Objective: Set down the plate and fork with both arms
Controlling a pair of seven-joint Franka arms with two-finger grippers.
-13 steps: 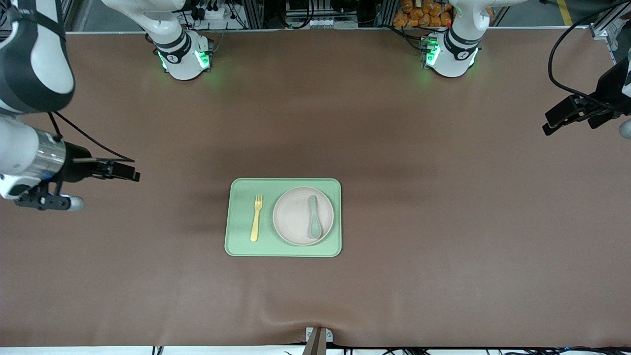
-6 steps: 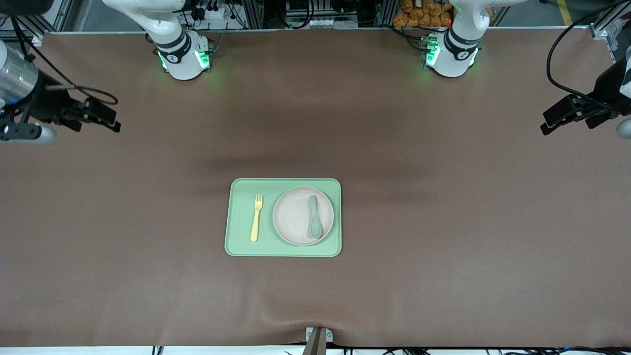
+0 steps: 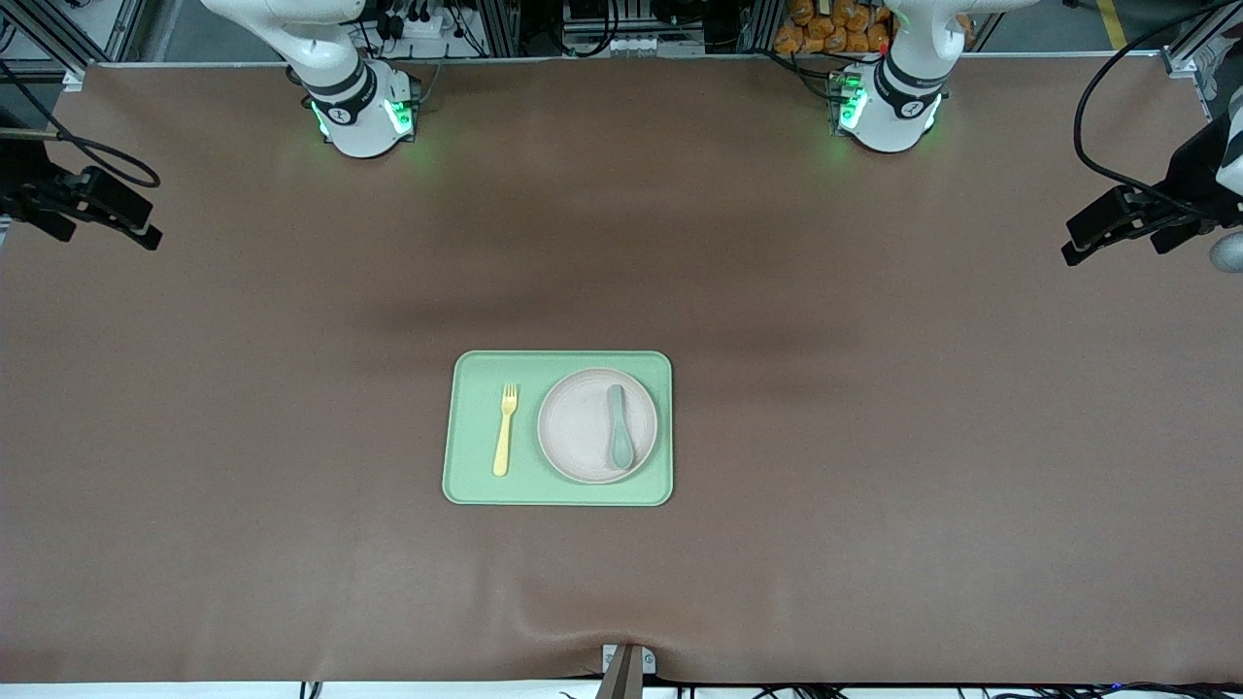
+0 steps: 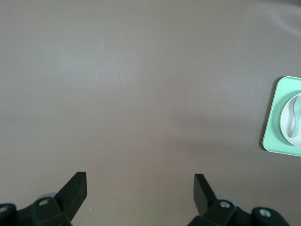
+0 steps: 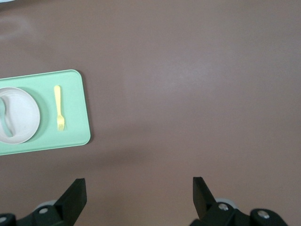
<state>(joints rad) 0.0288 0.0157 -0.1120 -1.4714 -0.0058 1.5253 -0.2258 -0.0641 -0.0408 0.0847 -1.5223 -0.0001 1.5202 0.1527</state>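
The pale beige-pink plate (image 3: 578, 427) lies on the light-green tray (image 3: 476, 485) in the middle of the table, with a grey-green spoon (image 3: 619, 439) resting on it. Beside the plate, toward the right arm's end of the tray, is the yellow fork (image 3: 505, 429). My right gripper (image 3: 146, 231) hangs open and empty over the right arm's end of the table. My left gripper (image 3: 1073, 250) hangs open and empty over the left arm's end. The right wrist view shows its gripper (image 5: 139, 184), the fork (image 5: 58, 107) and plate (image 5: 21, 117). The left wrist view shows its gripper (image 4: 140, 181) and the tray's edge (image 4: 275, 117).
The brown table cover (image 3: 874, 466) stretches wide and bare around the tray. Both arm bases (image 3: 361, 116) (image 3: 889, 112) stand along the table edge farthest from the front camera. A small bracket (image 3: 626, 665) sits at the nearest edge.
The right arm has swung away from the tray toward its own end of the table and its base edge, its upper links leaving view. The left gripper has barely shifted.
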